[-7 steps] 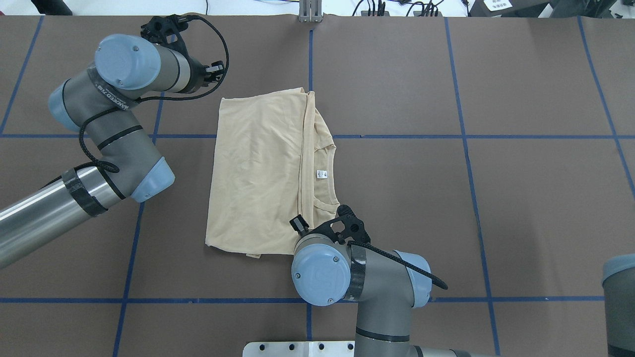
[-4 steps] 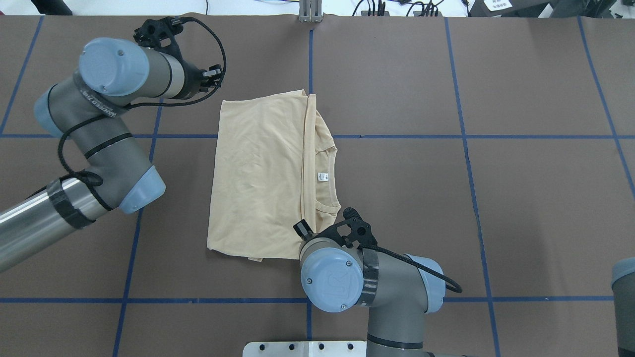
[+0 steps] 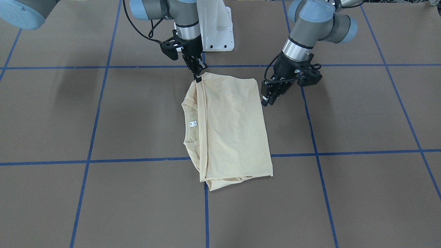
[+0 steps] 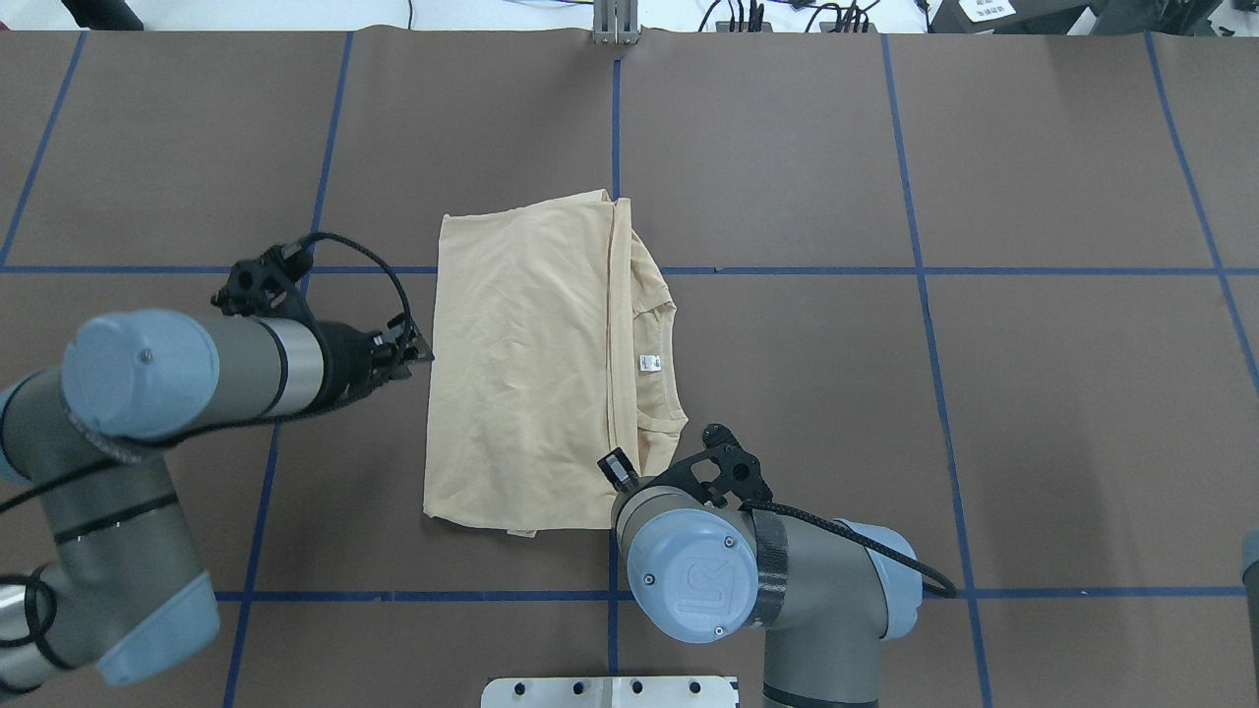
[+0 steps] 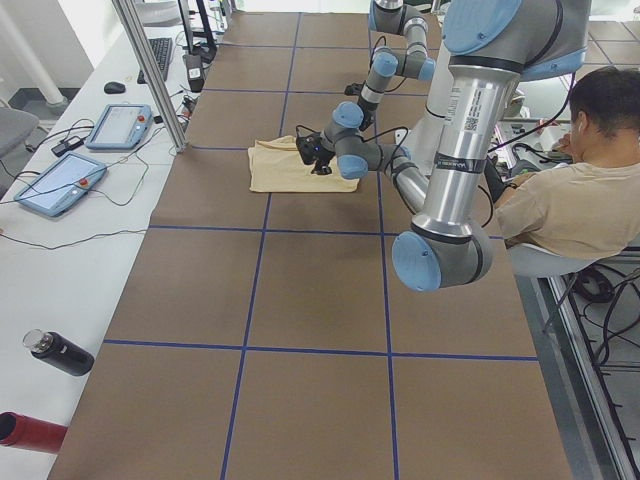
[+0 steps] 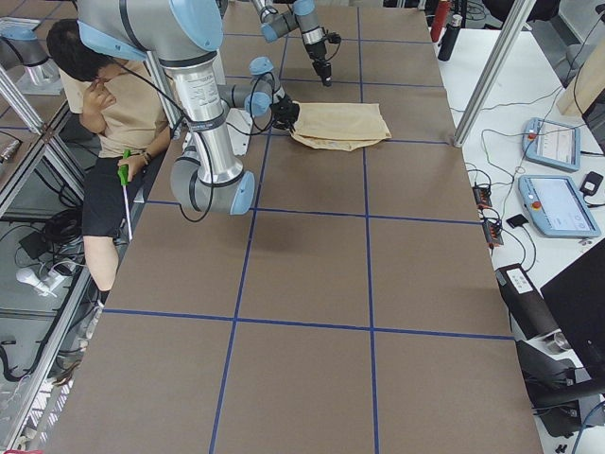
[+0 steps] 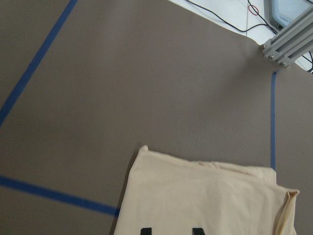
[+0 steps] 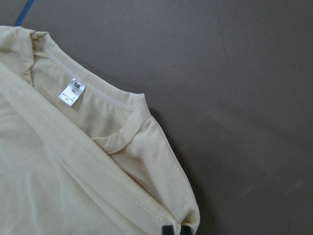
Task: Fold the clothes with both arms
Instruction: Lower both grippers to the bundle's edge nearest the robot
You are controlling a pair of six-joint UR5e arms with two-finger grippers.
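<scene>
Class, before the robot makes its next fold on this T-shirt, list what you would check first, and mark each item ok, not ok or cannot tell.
1. Right gripper shut on a corner of the T-shirt: ok, fingers pinched together at the corner.
2. Left gripper grasping fabric: not ok; it is open at the shirt's side edge.
3. Shirt lying flat on the table: ok.
4. Neck label folded out of sight: not ok; it shows.
5. Sleeves tucked evenly inside: cannot tell.
</scene>
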